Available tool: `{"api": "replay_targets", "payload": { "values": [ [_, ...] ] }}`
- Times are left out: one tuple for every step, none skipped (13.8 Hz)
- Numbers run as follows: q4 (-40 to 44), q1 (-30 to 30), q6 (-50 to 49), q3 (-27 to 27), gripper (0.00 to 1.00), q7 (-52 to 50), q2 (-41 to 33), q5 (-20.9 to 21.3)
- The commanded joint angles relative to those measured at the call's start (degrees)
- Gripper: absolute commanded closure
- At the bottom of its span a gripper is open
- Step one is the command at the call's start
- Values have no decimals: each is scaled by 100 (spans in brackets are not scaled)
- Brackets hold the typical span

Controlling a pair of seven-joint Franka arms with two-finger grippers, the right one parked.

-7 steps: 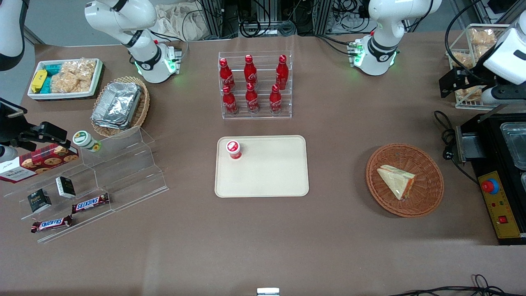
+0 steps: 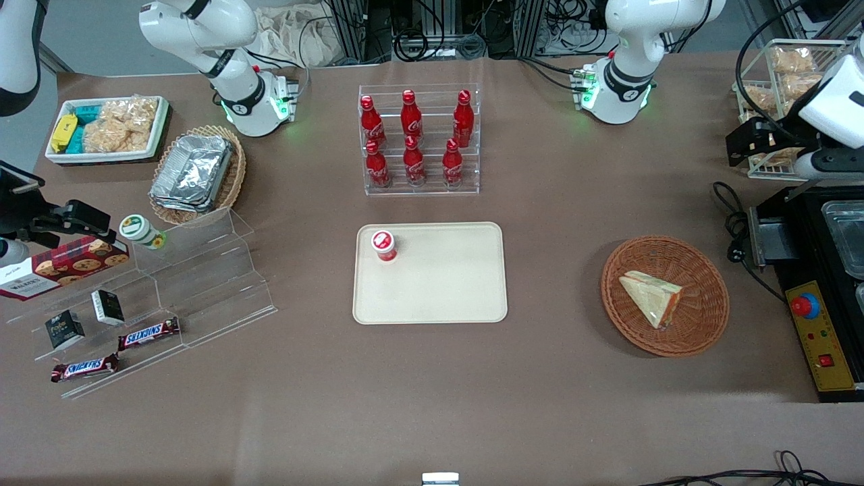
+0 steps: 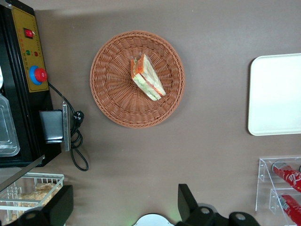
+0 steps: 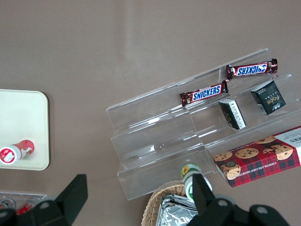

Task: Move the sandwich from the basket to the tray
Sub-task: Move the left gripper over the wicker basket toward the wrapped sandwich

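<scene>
Toward the working arm's end of the table, the gripper (image 3: 124, 207) hangs high above the cloth, and its two dark fingers (image 3: 186, 200) stand wide apart with nothing between them. Well apart from those fingers, the sandwich (image 2: 653, 297) lies in the basket (image 2: 702, 314), resting on the weave near its middle, its orange and green filling edge showing along one side. No finger touches the sandwich or the basket; bare brown table (image 2: 553, 270) lies between them in the wrist view. Nearer the table's middle sits the tray (image 2: 445, 283), well apart from the basket, with a small white-capped red cup (image 2: 384, 245) standing in one corner. A rack of red bottles (image 2: 415, 138) stands farther from the front camera than the tray. A black machine (image 2: 820, 283) sits beside the basket at the table's edge.
</scene>
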Motion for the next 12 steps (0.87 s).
{"api": "replay_targets", "payload": {
  "values": [
    [231, 189, -165, -34, 0, 141, 375, 60],
    [231, 321, -148, -34, 0, 150, 524, -10],
    [239, 470, -113, -43, 0, 150, 673, -54],
    [239, 611, -77, -43, 0, 150, 884, -194],
    [239, 699, 19, -35, 0, 106, 1077, -230],
    [231, 796, 246, -34, 0, 36, 1253, -231],
    [196, 883, 474, -34, 0, -156, 1438, -265],
    [187, 902, 729, -34, 0, -497, 1622, -274],
    [169, 902, 993, -43, 0, -814, 1824, -283],
    [143, 893, 1256, -43, 0, -1026, 2035, -283],
    [64, 884, 1503, -52, 0, -1158, 2176, -283],
    [-119, 858, 1801, -52, 0, -1360, 2221, -266]
  ]
}}
